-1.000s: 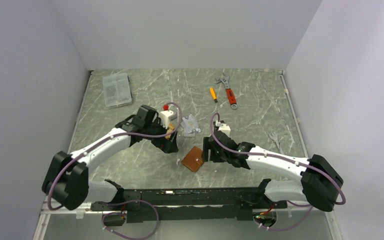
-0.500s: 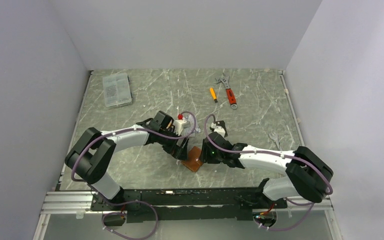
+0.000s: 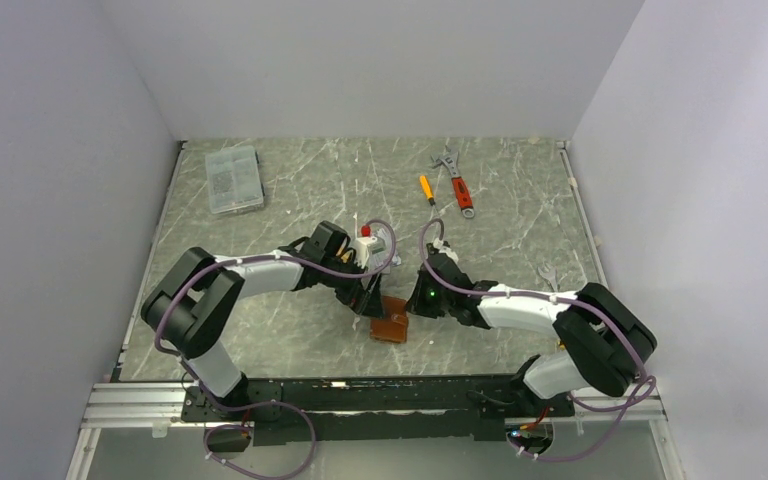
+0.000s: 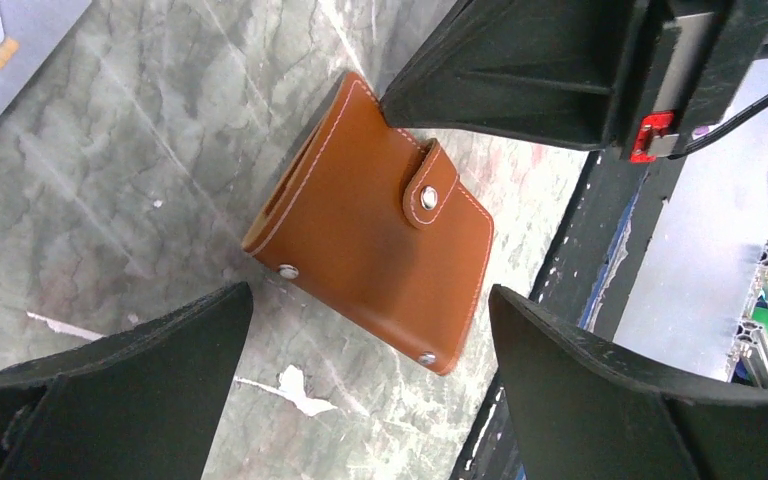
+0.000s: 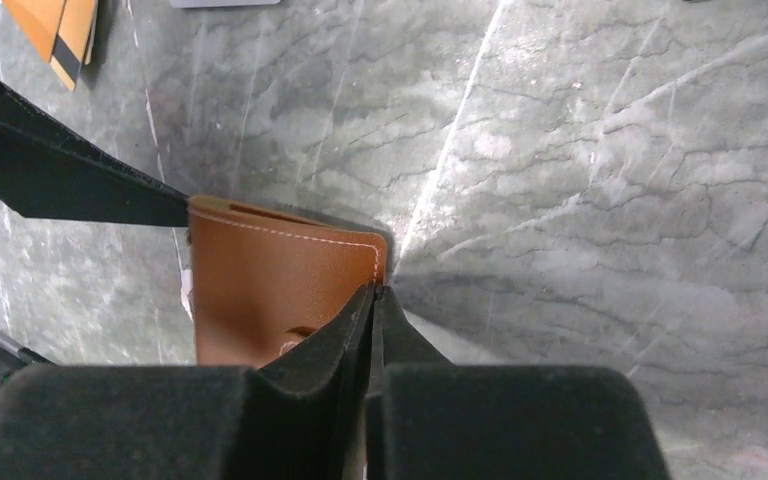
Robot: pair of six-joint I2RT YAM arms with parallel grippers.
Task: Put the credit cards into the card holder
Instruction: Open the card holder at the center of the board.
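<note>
While the card holder (image 4: 360, 250) lies closed at centre frame, the left gripper (image 4: 370, 295) brackets it, jaws wide. The right gripper (image 5: 373, 292) has its jaws pressed together at the holder's edge. Credit cards (image 5: 65, 30) lie upper left.

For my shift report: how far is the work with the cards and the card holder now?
Done: nothing yet; the card holder lies closed, snap fastened, and the credit cards lie outside on the table. In hand: the right gripper is shut at the holder's edge, the left gripper open astride it. Left: opening it and loading every card.
</note>
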